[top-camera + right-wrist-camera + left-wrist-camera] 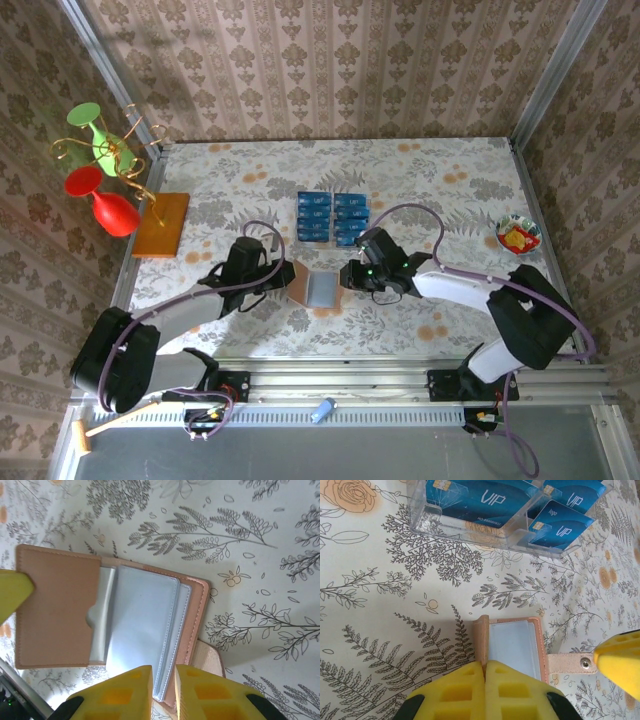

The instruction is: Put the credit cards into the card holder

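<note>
The card holder (315, 285) lies open on the floral table, reddish-brown with grey inner pockets (142, 630). My left gripper (485, 664) is shut on the edge of its left flap (481, 637), which stands upright. My right gripper (163, 672) is at the holder's right side, its jaws slightly apart, with the edge of the grey pockets and the cover between them. Its yellow finger (620, 655) sits by the holder's snap strap (572, 663). Several blue credit cards (333, 217) marked VIP (480, 500) stand in a clear tray just beyond the holder.
An orange-brown board (162, 223) lies at the left, next to a wire stand with red and green glasses (100, 180). A small colourful bowl (518, 235) sits at the right. The clear card tray (470, 530) is close behind the holder.
</note>
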### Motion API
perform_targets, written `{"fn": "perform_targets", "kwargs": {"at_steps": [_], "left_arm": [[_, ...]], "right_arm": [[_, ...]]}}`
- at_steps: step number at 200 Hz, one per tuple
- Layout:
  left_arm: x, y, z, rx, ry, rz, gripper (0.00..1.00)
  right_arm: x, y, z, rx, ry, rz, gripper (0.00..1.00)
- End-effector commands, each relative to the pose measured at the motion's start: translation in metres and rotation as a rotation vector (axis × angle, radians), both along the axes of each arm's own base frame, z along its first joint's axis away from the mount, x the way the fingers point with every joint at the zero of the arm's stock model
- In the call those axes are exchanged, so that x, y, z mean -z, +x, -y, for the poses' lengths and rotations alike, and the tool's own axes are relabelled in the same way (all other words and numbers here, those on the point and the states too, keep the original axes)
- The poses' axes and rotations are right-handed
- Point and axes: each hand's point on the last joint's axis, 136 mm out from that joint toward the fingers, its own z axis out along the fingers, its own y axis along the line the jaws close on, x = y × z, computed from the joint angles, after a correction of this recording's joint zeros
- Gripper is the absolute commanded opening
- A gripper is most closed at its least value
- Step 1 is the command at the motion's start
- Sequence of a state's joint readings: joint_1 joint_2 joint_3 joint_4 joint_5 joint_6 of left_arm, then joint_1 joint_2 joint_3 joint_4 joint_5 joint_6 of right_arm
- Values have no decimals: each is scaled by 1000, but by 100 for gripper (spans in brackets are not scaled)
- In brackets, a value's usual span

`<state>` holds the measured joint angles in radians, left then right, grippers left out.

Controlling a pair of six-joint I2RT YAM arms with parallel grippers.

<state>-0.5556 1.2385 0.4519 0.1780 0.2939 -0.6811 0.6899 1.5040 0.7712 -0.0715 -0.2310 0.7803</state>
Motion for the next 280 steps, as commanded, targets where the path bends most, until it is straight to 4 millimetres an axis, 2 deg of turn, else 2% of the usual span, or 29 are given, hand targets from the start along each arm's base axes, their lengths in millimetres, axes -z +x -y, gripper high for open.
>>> {"fn": "perform_targets", "kwargs": {"at_steps": [1, 11, 22, 30, 42, 60, 78, 126, 194, 248, 280], "left_arm": [[6, -3, -8, -31, 18, -14, 0], [9, -3, -11, -41, 28, -15, 0], [10, -3, -13, -48, 40, -13, 5], [12, -3, -15, -52, 55, -12, 13], [14, -2, -20, -58, 89, -6, 33], [15, -2, -28, -53, 153, 11, 42], [17, -2, -36, -45, 231, 23, 50], [31, -8, -57, -39, 424, 5, 52], [63, -11, -60, -10, 566, -53, 52], [66, -3, -55, -4, 583, -51, 52], [58, 4, -48, 0, 562, -39, 53]], "right_arm": [[-5, 1, -4, -22, -21, 10, 21], [-6, 1, -14, -45, -12, 9, 21], [-4, 0, -26, -70, -14, 4, 21], [-2, 0, -35, -85, -13, 0, 21], [4, -1, -45, -102, -17, -8, 21], [18, -3, -55, -115, -27, -26, 20], [31, -3, -55, -109, -41, -46, 19], [51, -6, -44, -89, -88, -64, 19], [61, -9, -35, -75, -105, -80, 18], [62, -10, -32, -61, -104, -80, 18], [52, -4, -32, -60, -94, -69, 19]]}}
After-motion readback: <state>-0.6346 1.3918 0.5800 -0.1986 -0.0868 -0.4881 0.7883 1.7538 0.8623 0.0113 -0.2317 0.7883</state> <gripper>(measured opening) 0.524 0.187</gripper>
